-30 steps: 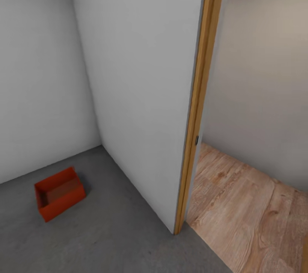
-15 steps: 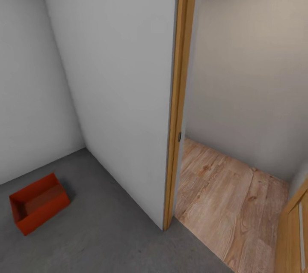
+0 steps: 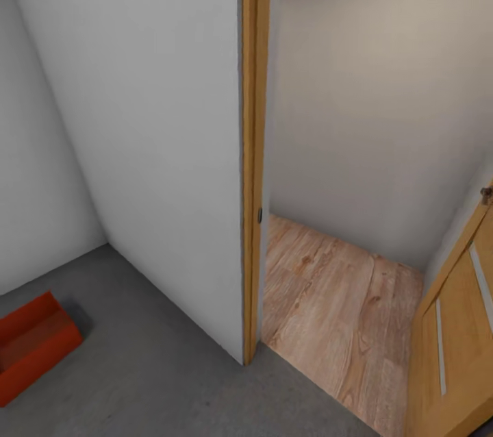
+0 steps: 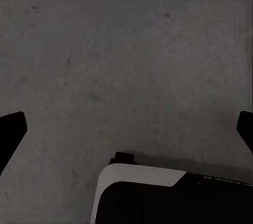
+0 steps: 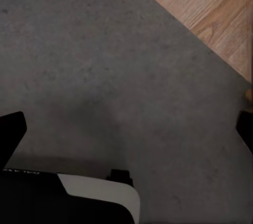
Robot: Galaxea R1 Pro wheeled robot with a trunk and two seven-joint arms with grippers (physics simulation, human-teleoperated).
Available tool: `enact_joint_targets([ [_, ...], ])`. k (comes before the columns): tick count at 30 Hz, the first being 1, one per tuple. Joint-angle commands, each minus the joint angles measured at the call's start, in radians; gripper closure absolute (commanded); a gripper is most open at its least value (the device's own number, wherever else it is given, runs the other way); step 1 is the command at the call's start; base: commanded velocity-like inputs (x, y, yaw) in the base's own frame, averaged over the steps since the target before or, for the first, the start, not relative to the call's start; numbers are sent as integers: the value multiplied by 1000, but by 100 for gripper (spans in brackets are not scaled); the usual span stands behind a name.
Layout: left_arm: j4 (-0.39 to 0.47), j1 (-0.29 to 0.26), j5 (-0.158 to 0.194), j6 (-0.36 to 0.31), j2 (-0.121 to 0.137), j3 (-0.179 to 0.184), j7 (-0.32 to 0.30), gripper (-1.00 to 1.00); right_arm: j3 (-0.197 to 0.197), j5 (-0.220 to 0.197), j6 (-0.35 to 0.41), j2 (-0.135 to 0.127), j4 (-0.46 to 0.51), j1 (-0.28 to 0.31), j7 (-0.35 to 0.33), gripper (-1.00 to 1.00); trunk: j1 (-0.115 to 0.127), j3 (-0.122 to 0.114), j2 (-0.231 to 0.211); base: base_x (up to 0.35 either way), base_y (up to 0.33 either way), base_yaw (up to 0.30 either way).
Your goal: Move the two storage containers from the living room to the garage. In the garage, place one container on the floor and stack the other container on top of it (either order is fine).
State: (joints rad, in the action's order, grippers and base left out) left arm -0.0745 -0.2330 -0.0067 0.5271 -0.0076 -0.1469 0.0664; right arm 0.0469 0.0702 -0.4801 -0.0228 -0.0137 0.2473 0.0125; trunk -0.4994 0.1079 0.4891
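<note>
we stand in the garage, on its dark grey concrete floor (image 3: 157, 368), with pale grey walls around us. the landmark here is the door frame (image 3: 252, 149), a wooden post at the end of the wall. beyond the frame, light wood planks (image 3: 335, 314) run into the next room, and a wooden door (image 3: 455, 327) hangs open on the far side of that gap.

one container (image 3: 27, 348) sits on the concrete, well apart from the frame, on the garage side, close to the corner of the walls. it is red-orange, upright, open at the top and looks empty. part of it is cut off by the picture's edge.

in the left wrist view our left gripper (image 4: 126, 132) hangs over bare concrete, its fingertips wide apart and nothing between them. in the right wrist view our right gripper (image 5: 126, 129) is the same: spread wide, empty, over concrete near the seam where the planks begin.

we judge the task about half done. one bin is set down in the garage as the base. the second bin we cannot see, and neither hand carries it. what is left, we think: go through the frame to the living room, fetch that bin, bring it back and stack it on this one.
</note>
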Motion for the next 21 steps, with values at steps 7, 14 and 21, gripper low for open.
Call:
enact_joint_targets([
  [7,8,-2,-1,12,-6,-1,3,-100,2,3,-3,-1,-2,1,1,-100,0,7,2,0,0,-260],
  [14,10,-2,-3,8,-22,0,3,-100,-1,1,-4,-1,-1,1,3,-100,0,12,2,0,0,-260],
  [21,7,-2,-4,7,-27,-2,2,-100,-7,-3,-6,-2,-1,1,15,-100,0,18,2,0,0,-261],
])
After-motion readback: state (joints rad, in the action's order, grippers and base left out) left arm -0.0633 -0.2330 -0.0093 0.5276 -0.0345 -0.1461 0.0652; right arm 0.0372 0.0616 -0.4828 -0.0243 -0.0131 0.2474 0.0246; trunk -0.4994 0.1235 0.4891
